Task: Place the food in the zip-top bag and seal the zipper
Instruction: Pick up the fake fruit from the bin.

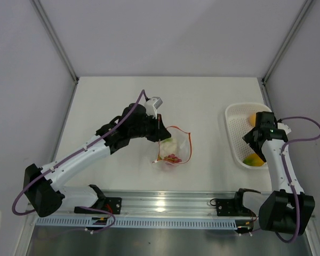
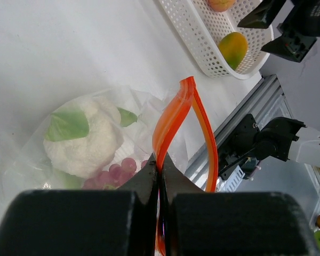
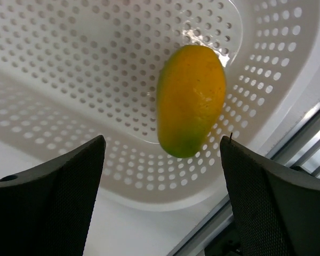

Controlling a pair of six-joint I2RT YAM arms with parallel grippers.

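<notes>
The clear zip-top bag (image 1: pixel 173 149) lies at the table's middle with a white-green cauliflower (image 2: pixel 88 136) and a red berry cluster (image 2: pixel 114 173) inside. Its red-orange zipper (image 2: pixel 173 114) stands open in a loop. My left gripper (image 2: pixel 161 165) is shut on one side of the zipper strip and holds it up; it shows in the top view (image 1: pixel 159 127) too. My right gripper (image 3: pixel 162 160) is open and empty, hovering over the white basket (image 1: pixel 236 140), above a yellow-orange mango (image 3: pixel 192 98). A second orange fruit (image 1: pixel 252 118) lies at the basket's far end.
The white perforated basket (image 3: pixel 69 64) stands at the table's right side near the right wall. An aluminium rail (image 1: pixel 165 205) runs along the near edge. Grey walls close the back and both sides.
</notes>
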